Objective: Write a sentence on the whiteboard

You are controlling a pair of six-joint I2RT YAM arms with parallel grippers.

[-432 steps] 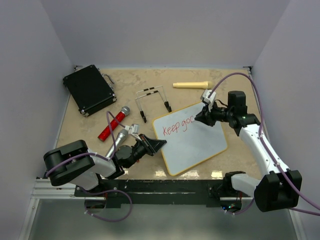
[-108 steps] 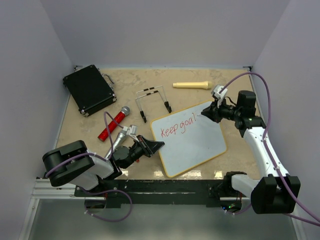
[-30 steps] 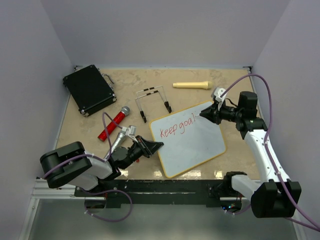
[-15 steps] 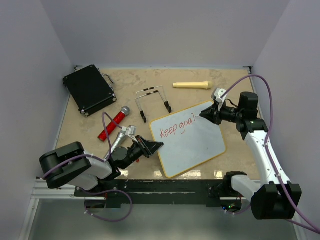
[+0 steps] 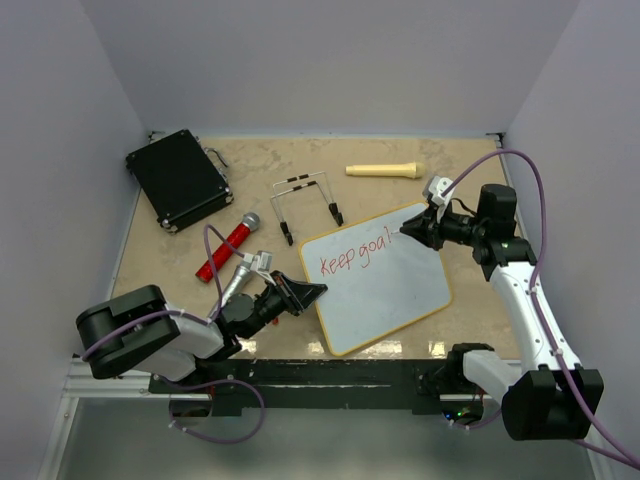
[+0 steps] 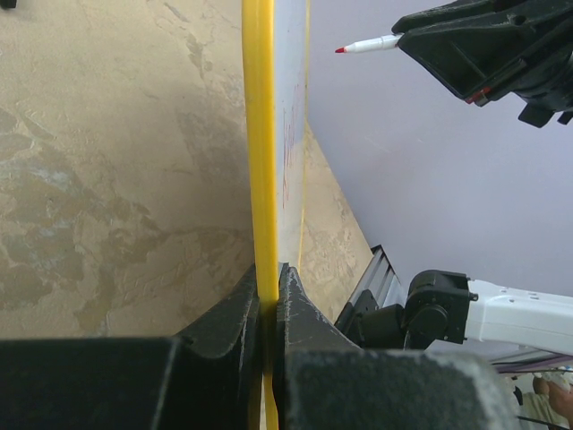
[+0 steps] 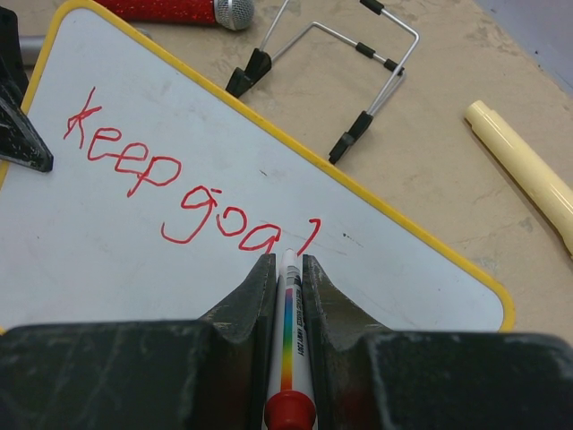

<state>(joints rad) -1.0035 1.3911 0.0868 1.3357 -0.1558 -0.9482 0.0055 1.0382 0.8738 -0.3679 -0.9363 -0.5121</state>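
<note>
The whiteboard is held up off the table with a yellow frame, also in the right wrist view. The sentence reads "Keep goal" in red, as the right wrist view also shows. My left gripper is shut on the whiteboard's yellow left edge. My right gripper is shut on a white marker with a rainbow stripe, its tip just past the last letter. The marker's red tip shows in the left wrist view, raised off the board.
A black case lies at the back left. A red microphone and a silver one lie left of the board. A wire stand and a cream stick lie behind it.
Since 14.4 s ago the writing has grown from "Keep goc" to "Keep goal". The right gripper has moved right along the line. In the last second almost nothing moved.
</note>
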